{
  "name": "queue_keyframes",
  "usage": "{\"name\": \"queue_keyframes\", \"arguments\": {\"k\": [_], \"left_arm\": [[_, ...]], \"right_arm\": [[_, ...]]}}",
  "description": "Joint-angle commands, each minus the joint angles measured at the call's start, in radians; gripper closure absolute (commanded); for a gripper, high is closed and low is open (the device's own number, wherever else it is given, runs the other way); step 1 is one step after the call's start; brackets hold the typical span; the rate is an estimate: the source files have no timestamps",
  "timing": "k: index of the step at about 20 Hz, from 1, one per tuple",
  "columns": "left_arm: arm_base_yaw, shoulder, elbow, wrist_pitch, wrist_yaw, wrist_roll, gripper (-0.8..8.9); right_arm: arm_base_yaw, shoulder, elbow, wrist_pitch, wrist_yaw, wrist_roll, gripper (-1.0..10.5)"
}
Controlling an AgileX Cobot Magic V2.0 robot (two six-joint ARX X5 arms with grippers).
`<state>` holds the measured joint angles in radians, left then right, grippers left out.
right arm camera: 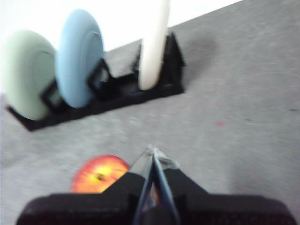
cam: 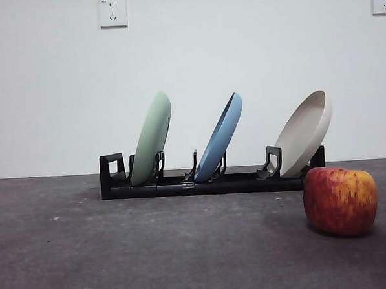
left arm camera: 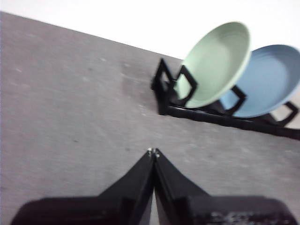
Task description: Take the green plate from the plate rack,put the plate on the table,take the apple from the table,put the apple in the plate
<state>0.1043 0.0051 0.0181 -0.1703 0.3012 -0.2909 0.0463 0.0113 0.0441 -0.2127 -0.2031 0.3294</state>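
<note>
1. Left gripper (left arm camera: pixel 153 151): two black jaws pressed together, tips meeting in a single point; holds nothing; hangs above the table, touching nothing.
2. Right gripper (right arm camera: pixel 152 149): two black jaws closed tip to tip; holds nothing; raised above the table, in contact with nothing.
3. Front view: neither arm nor gripper appears in it.

The right wrist view is blurred throughout. The apple (right arm camera: pixel 99 174) is partly hidden behind the right end effector (right arm camera: pixel 152 152). Beyond that end effector, the beige plate (right arm camera: pixel 153 44) is cut off by the frame edge. Beyond the left end effector (left arm camera: pixel 153 152), the rack (left arm camera: pixel 225 117) and blue plate (left arm camera: pixel 267 82) are cut off.
</note>
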Motion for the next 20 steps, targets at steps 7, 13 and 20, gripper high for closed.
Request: {"name": "queue_keyframes", "arguments": {"k": [7, 13, 20], "left_arm": [[0.002, -0.001, 0.104, -0.047, 0.129, -0.099, 8.21], [0.002, 0.047, 0.237, -0.108, 0.208, -0.098, 8.21], [0.002, 0.180, 0.399, -0.235, 0.354, -0.001, 8.21]], "right_arm": [[0.002, 0.047, 0.137, 0.016, -0.047, 0.077, 9.6], [0.003, 0.185, 0.306, -0.113, -0.121, 0.035, 9.6], [0.010, 0.394, 0.563, -0.390, -0.208, -0.168, 9.6]]}}
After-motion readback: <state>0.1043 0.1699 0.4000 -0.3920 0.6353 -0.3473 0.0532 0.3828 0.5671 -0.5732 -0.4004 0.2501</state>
